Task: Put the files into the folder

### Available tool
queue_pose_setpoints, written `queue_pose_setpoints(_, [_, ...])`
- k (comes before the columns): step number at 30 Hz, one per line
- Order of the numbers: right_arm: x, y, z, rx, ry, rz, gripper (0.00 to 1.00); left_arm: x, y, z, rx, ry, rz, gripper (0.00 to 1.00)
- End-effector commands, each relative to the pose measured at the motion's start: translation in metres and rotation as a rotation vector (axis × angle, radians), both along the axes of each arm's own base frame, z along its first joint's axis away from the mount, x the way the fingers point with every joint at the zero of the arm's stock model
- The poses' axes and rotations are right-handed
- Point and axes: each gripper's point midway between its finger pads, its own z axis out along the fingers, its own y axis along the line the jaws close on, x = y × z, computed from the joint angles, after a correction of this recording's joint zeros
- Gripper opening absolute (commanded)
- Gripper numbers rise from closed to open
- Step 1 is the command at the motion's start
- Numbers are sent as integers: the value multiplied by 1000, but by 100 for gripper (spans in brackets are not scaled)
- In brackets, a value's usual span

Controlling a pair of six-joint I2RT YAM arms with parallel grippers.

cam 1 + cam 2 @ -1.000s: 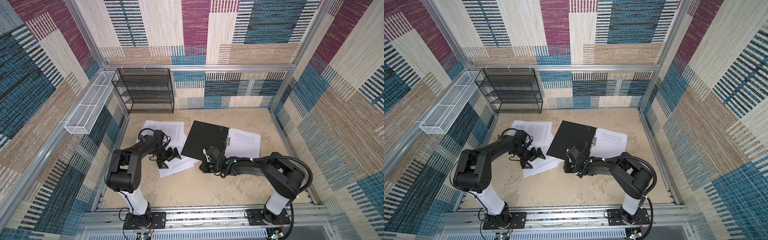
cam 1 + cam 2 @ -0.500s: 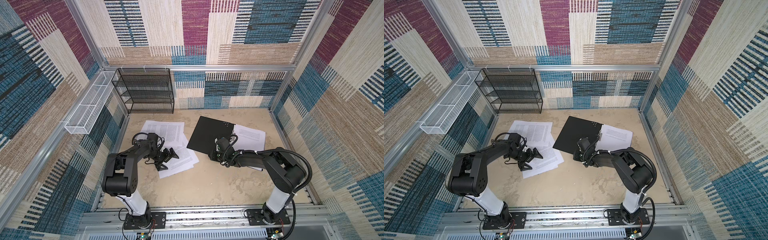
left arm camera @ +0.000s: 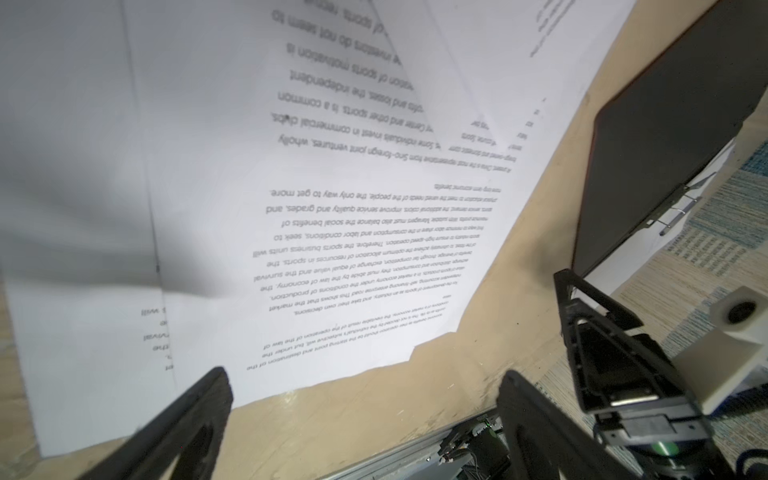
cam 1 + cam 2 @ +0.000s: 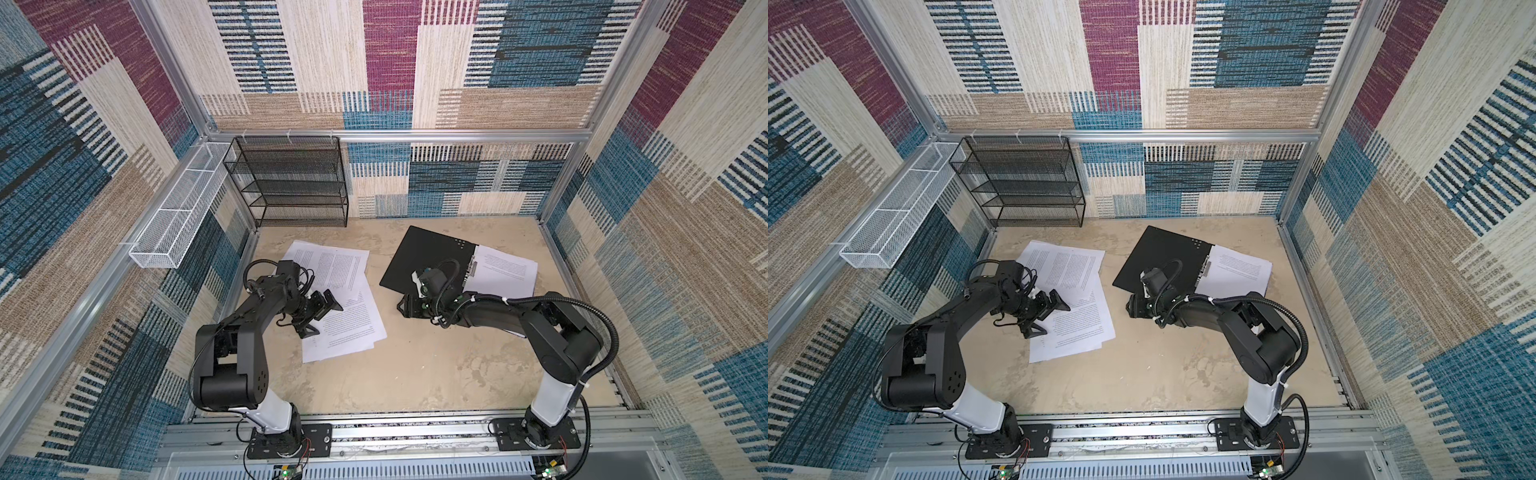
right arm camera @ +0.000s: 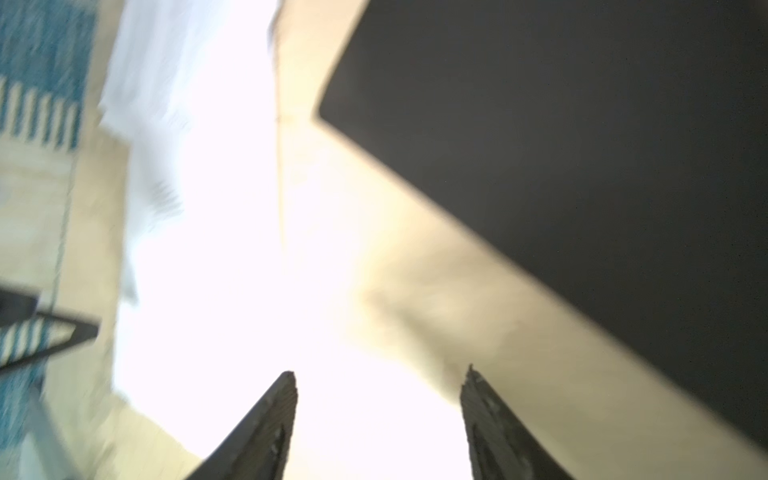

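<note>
White files [image 4: 345,320], top view: loose overlapping heap, left of open folder [image 4: 424,257]; one sheet [image 4: 505,274] on its right side.
Left gripper [image 4: 321,316], top view: spread wide over heap, empty.
Right gripper [image 4: 403,308], top view: low by folder's near corner.
Left wrist view: staggered sheet edges; likely to pinch several or crease.
Right wrist view: blurred; jaws parted, nothing between; could nudge folder askew.

Beige tabletop [image 4: 424,374] — overlapping printed paper sheets [image 4: 353,328] left of centre; open folder [image 4: 424,257], black inside up, toward the back right; black wire-mesh rack [image 4: 291,183] at the back left corner.
</note>
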Motion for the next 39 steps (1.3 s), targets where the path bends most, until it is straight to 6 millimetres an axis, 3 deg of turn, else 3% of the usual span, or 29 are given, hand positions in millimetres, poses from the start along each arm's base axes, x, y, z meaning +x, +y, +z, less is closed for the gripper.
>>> queue_pose_setpoints(1, [-16,29,6,98,32,119,67,9,-10,1,-22,-15,-17,100])
queue_pose_setpoints(6, [-26,60,-3,117,69,202,73,30,-19,-10,-33,-14,-37,100])
queue_pose_setpoints(9, [-27,65,-11,134,97,200,77,35,-20,-21,-32,6,-34,100])
queue_pose_setpoints(15, [-28,69,-32,79,154,166,78,22,-12,-46,20,80,-19,100])
queue_pose_setpoints(19, [-35,86,-34,152,221,210,78,9,-5,-61,56,131,7,100])
queue_pose_setpoints(29, [-46,114,2,366,299,272,80,-1,-5,-77,51,174,60,100])
queue_pose_setpoints(35, [-69,107,8,497,382,259,83,0,-3,-78,49,178,72,100])
queue_pose_setpoints(39, [-63,112,9,505,363,268,84,-1,-2,-80,45,181,75,100])
